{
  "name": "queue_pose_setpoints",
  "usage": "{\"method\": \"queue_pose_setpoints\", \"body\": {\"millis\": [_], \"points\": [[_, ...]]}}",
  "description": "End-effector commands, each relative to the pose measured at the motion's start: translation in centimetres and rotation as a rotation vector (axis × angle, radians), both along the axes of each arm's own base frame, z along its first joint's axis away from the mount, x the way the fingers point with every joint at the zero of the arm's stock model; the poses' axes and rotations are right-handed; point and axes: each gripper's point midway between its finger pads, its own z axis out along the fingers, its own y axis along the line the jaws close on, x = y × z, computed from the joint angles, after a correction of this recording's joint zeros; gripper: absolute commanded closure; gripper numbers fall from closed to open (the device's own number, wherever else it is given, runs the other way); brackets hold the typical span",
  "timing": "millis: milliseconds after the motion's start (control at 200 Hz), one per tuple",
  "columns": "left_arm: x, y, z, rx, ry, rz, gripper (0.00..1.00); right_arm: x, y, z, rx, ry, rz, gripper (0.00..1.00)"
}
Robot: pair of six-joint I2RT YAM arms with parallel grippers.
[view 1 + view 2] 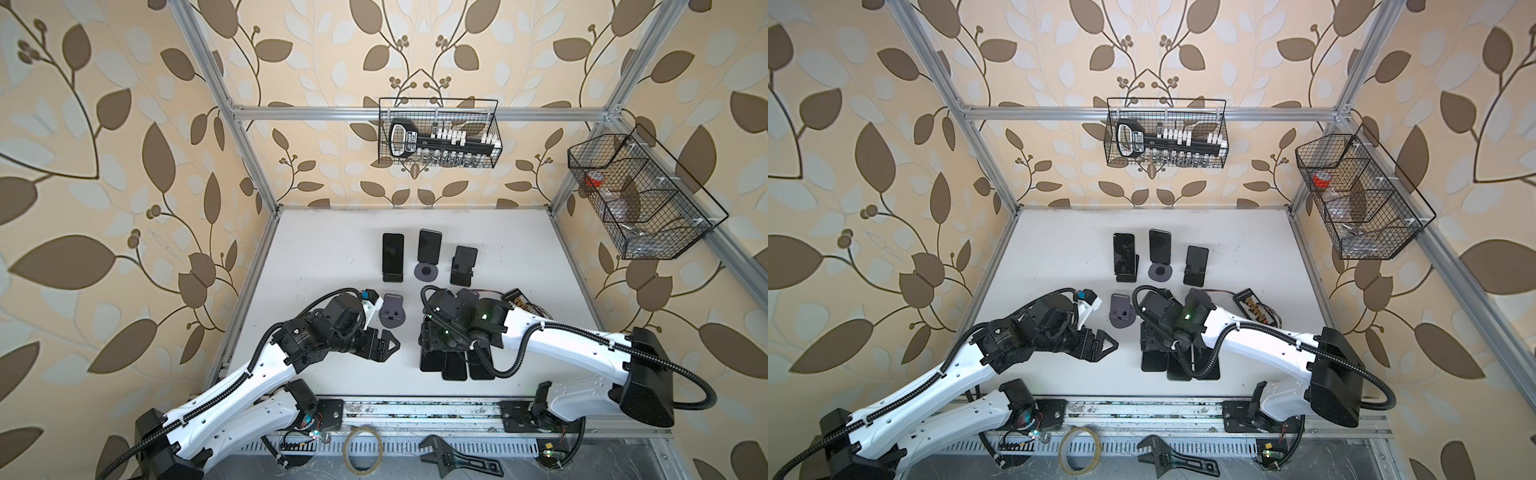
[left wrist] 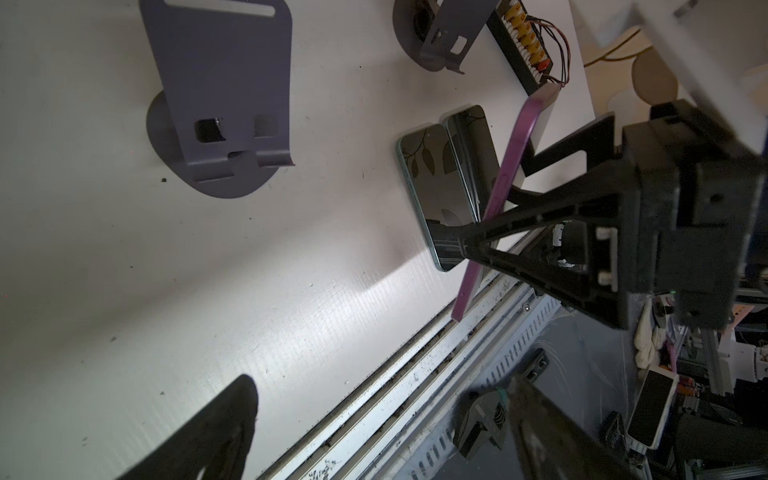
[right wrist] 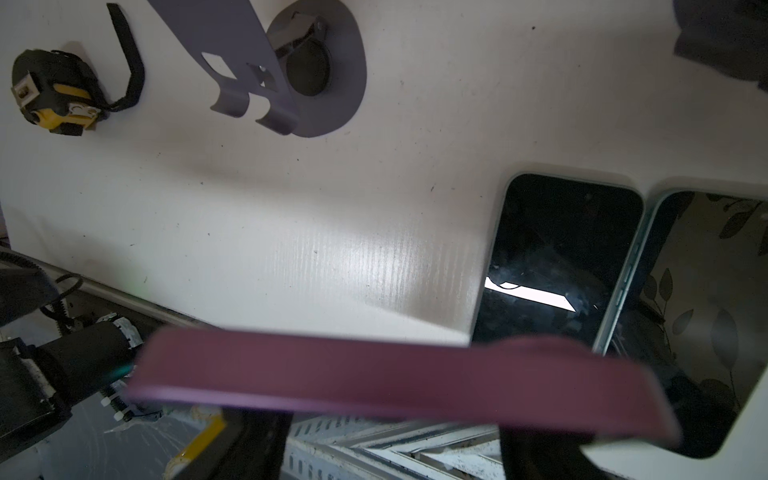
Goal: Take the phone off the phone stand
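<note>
purple slim phone (image 3: 374, 374) pinched in right hand (image 2: 498, 199), matte grey stand (image 2: 224, 83)

Leaf wallpaper (image 1: 104, 166), aluminium frame (image 1: 311, 112), white tabletop (image 1: 324, 232)

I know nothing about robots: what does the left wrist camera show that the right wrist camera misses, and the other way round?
Only the left wrist view: the right gripper seen from outside, clamped on the purple phone, and a connector board with yellow plugs. Only the right wrist view: a black-and-yellow tape measure. Both: the purple phone held tilted above the white table, and two dark phones lying flat side by side.
</note>
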Motion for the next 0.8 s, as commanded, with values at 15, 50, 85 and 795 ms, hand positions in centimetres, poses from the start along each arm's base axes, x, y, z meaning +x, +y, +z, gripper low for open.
{"method": "queue_pose_setpoints", "body": {"millis": [15, 50, 85, 795], "points": [[-0.41, 0.16, 0.16, 0.0, -0.026, -0.025, 0.06, -0.26, 0.22, 0.39, 0.013, -0.003, -0.015, 0.33], [-0.46, 0.09, 0.26, -0.005, -0.028, -0.029, 0.06, -0.31, 0.21, 0.39, 0.012, -0.004, -0.017, 0.33], [-0.55, 0.05, 0.28, -0.01, -0.027, -0.034, 0.06, -0.35, 0.22, 0.44, 0.014, -0.004, -0.017, 0.33], [-1.17, -0.29, 0.81, -0.063, -0.05, -0.068, 0.06, -1.04, 0.28, 0.29, 0.01, -0.001, -0.021, 0.33]]}}
